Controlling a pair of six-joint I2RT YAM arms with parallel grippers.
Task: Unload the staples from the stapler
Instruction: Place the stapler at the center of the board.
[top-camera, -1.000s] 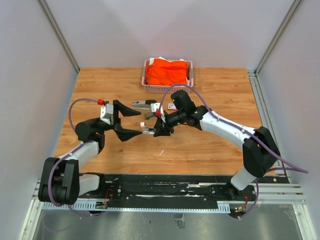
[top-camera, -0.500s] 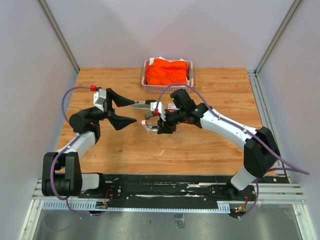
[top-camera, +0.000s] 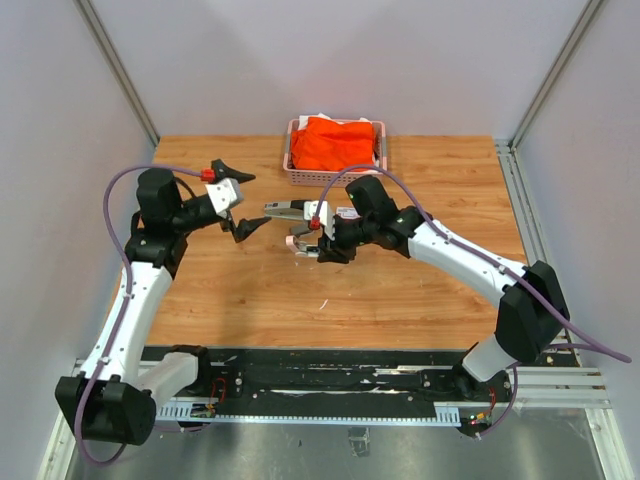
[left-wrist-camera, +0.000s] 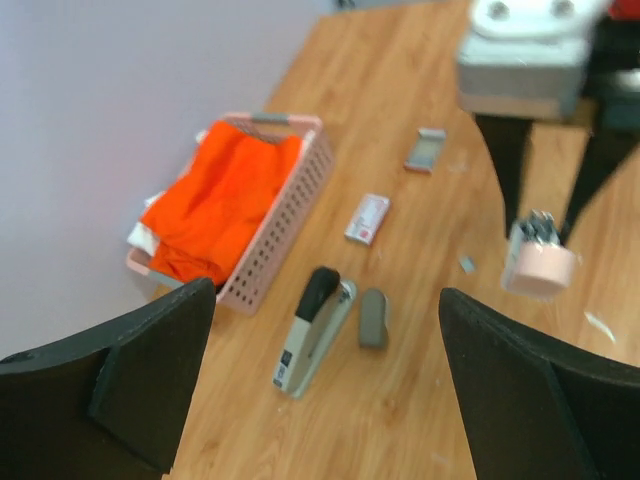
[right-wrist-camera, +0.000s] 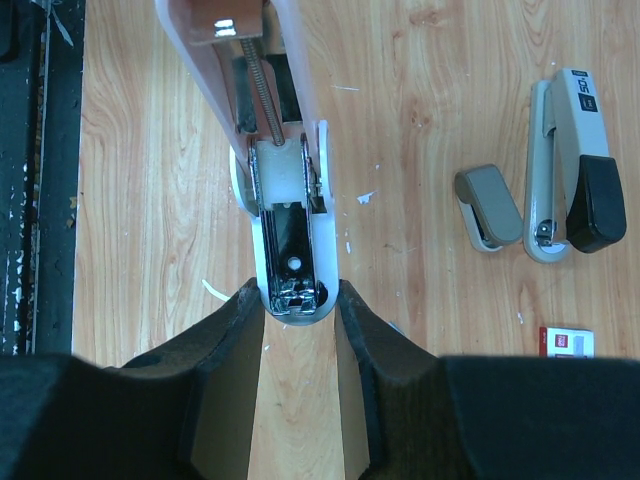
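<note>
Stapler (right-wrist-camera: 290, 215) in right gripper (right-wrist-camera: 293, 295); left gripper (top-camera: 248, 200) wide, empty

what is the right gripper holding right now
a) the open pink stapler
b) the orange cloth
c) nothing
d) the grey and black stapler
a: the right gripper is shut on the end of the open pink stapler, while the grey and black stapler lies apart on the table.

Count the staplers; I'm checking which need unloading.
3: a pink stapler, opened, in the right gripper; a long grey stapler on the table near the basket; a small grey stapler beside it. None seems hidden.
</note>
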